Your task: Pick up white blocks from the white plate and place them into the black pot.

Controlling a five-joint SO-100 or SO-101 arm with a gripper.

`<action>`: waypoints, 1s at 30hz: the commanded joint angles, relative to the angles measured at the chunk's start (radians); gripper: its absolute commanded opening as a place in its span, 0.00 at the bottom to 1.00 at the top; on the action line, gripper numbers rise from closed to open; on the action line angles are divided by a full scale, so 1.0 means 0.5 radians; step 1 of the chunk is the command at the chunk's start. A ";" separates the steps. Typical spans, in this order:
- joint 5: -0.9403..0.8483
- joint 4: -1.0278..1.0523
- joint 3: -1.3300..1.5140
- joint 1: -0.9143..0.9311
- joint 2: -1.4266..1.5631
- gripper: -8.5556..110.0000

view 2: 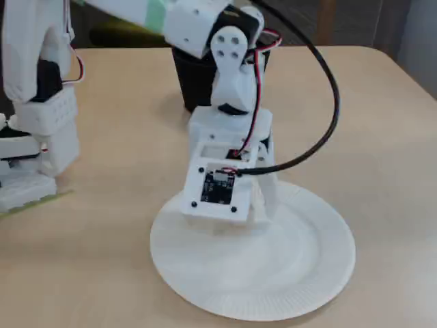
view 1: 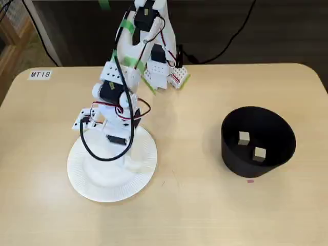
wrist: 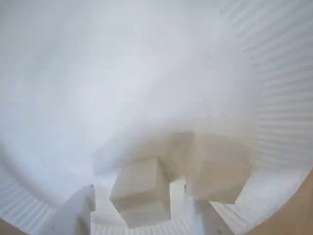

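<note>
Hovering low over the table (view 1: pixel 215 215), the arm (view 1: pixel 134 61) is bent down from the twelve o'clock edge of a fixed view so that its gripper (wrist: pixel 142 210) sits right on the white plate (view 1: pixel 84 182), around two o'clock of the plate's centre. Well apart at three o'clock stands the black pot (view 1: pixel 233 154), and two white blocks (view 1: pixel 244 137) already lie on its floor, so by my reckoning half the job is banked. Down in the wrist view two more cubes rest on the plate, touching or nearly so: one block (wrist: pixel 142 193) at six o'clock sits between the two finger tips, its neighbour (wrist: pixel 217 174) just beside it at about four o'clock. The fingers (wrist: pixel 78 210) look spread, standing either side of the nearer cube without pinching it yet. To do this grab well, I'd judge the jaws should close squarely on the nearer cube's flat faces, with the right-hand tip slipping into the narrow gap so the neighbour isn't nudged or caught along, then lift straight up before swinging toward the pot. Now the trouble spots: both fixed views hide the plate's cubes behind the wrist and camera housing (view 2: pixel 218 188), the wrist picture is soft and washed out, the finger tips are cut off at its bottom edge, and whether the tips touch the plate I cannot tell.
</note>
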 commanded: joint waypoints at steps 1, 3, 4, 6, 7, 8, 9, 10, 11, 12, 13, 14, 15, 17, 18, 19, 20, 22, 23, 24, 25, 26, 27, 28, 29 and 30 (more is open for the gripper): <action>0.015 -0.071 -0.083 0.021 0.000 0.23; 0.015 -0.114 -0.083 0.025 -0.018 0.20; 0.015 -0.135 -0.083 0.028 -0.028 0.18; 0.009 -0.178 -0.086 0.031 -0.040 0.15; 0.009 -0.202 -0.086 0.034 -0.046 0.13; 0.015 -0.227 -0.086 0.037 -0.055 0.10; 0.015 -0.245 -0.089 0.043 -0.064 0.08; 0.015 -0.264 -0.089 0.046 -0.071 0.06; 0.009 -0.282 -0.089 0.049 -0.080 0.05; 0.000 -0.291 -0.089 0.052 -0.083 0.05; -0.009 -0.304 -0.089 0.055 -0.086 0.05; -0.028 -0.316 -0.089 0.055 -0.086 0.05; -0.043 -0.328 -0.089 0.055 -0.080 0.05; -0.071 -0.371 -0.089 0.040 -0.028 0.05; -0.092 -0.411 -0.089 0.028 0.012 0.05; -0.110 -0.451 -0.089 0.006 0.064 0.05; -0.126 -0.512 -0.089 -0.018 0.129 0.05; -0.150 -0.675 -0.089 -0.089 0.270 0.05; -0.160 -0.767 -0.089 -0.138 0.344 0.05; -0.160 -0.862 -0.089 -0.187 0.420 0.05; -0.160 -0.954 -0.092 -0.245 0.497 0.05; -0.156 -1.031 -0.095 -0.307 0.580 0.05; -0.138 -1.111 -0.095 -0.371 0.663 0.05; -0.114 -1.187 -0.095 -0.442 0.749 0.05; -0.086 -1.249 -0.095 -0.512 0.834 0.05; -0.046 -1.295 -0.095 -0.589 0.911 0.05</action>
